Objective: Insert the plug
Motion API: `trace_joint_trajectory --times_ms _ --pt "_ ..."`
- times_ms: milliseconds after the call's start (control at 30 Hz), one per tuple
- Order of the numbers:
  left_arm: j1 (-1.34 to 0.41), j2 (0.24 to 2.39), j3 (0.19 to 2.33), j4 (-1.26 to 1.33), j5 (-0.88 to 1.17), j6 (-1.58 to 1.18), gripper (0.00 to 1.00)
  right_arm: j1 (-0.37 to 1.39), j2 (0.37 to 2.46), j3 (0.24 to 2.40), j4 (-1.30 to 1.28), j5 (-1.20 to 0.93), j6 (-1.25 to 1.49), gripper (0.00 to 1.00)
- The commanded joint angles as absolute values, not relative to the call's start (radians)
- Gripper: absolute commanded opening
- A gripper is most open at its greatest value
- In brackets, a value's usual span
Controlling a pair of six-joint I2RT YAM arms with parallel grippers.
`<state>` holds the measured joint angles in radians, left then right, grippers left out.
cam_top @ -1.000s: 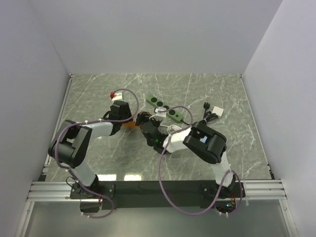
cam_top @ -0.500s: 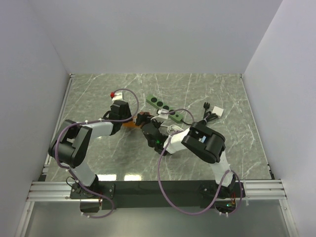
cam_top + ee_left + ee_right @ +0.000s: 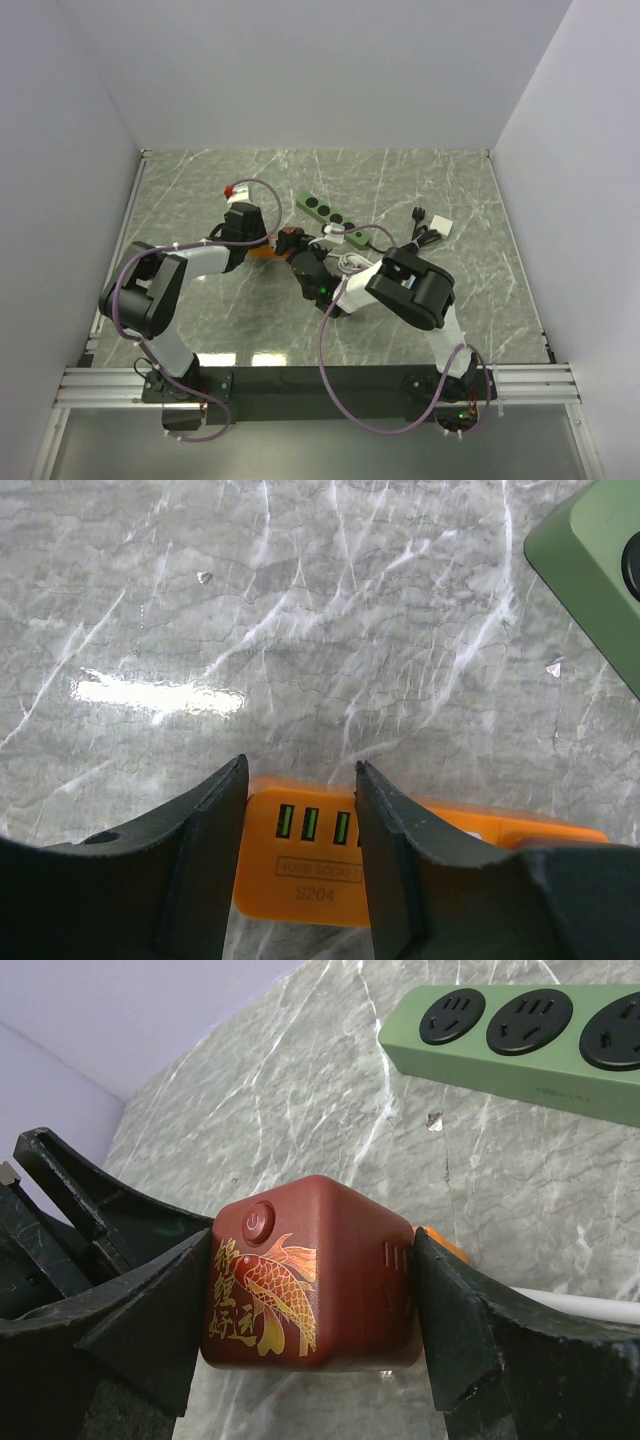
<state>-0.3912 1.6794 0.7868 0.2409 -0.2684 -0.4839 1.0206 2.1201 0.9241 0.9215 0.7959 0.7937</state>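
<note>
- Cube (image 3: 330, 1260): red, clamped between the fingers of the right pincer (image 3: 310, 1255). The button-and-fish face is turned toward the left finger, the slotted face toward the right one. Its underside is hidden.
- Orange block (image 3: 320, 865): lies flat on the bench (image 3: 300, 630), long axis across the left wrist view, USB ports facing up. A sliver of it shows just behind the cube.
- Left pincer (image 3: 300, 770): narrow gap, fingers over the block's port end. The right finger covers its middle. Whether it is gripping, cannot tell.
- Green strip (image 3: 520, 1040): beyond the cube and apart from it, sockets up, cut off at the frame edge.
- White cable (image 3: 580, 1305): its end is hidden behind the right finger.
</note>
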Motion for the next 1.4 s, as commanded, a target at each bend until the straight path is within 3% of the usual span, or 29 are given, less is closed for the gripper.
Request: trace_joint_trajectory --times_ms 0,400,867,1100,1367 --pt "-0.422 1.724 0.793 0.17 -0.15 -0.482 0.5 1.121 2.484 0.719 0.052 0.203 0.842 0.0" --pt "-0.422 1.729 0.799 0.17 -0.149 -0.476 0.5 1.094 2.392 0.713 0.026 0.265 0.816 0.0" --pt "-0.42 1.735 0.808 0.163 -0.147 -0.474 0.54 1.003 2.165 0.905 -0.221 0.454 0.704 0.01" --pt "-0.422 1.735 0.811 0.167 -0.143 -0.472 0.56 0.965 2.059 0.943 -0.264 0.503 0.654 0.13" --pt "-0.422 1.736 0.81 0.166 -0.14 -0.469 0.56 0.96 2.002 0.979 -0.264 0.535 0.617 0.41"
